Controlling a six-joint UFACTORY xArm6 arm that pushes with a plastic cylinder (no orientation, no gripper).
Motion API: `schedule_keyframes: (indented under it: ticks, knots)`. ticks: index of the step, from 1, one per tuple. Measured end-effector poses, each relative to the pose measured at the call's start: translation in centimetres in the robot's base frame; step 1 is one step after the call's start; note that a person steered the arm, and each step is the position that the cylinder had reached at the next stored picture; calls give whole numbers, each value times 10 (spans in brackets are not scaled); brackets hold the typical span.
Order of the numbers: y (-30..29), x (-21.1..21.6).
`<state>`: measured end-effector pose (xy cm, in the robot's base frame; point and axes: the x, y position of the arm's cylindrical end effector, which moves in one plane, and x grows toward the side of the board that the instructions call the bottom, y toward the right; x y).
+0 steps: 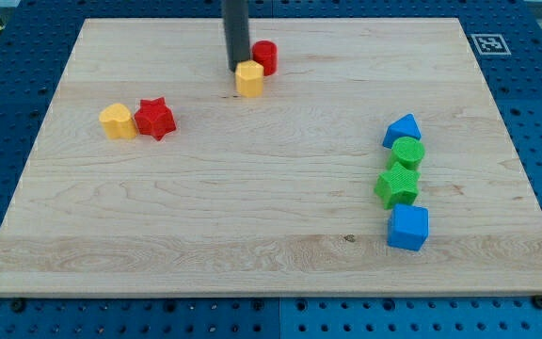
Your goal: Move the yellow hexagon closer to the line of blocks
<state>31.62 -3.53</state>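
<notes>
at the view's top centre, my tip [236, 69] down on the board, touching the upper-left edge of the yellow hexagon [249, 79]. no jaws here, just a plain rod, holding nothing. red cylinder [265, 56] just beside the hexagon, on its upper right. line of blocks well apart, toward the view's lower right: blue triangular block [402, 130], green cylinder [408, 152], green star [397, 185], blue cube [407, 227], lined up top to bottom. tip on the far side of the hexagon from that line, so probably well placed for a push down and right. risk, as a guess: hexagon slipping off the rod sideways. off at the view's left, another yellow block [117, 121] touching a red star [155, 119], clear of the path. wooden board [252, 235] under all.
</notes>
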Motion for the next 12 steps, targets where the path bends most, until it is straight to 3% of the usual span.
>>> schedule_keyframes:
  ticks: [1,2,4,6,9,12]
  knots:
    - [36,30]
    - [47,32]
    - [6,35]
    - [11,105]
    - [25,91]
    - [110,77]
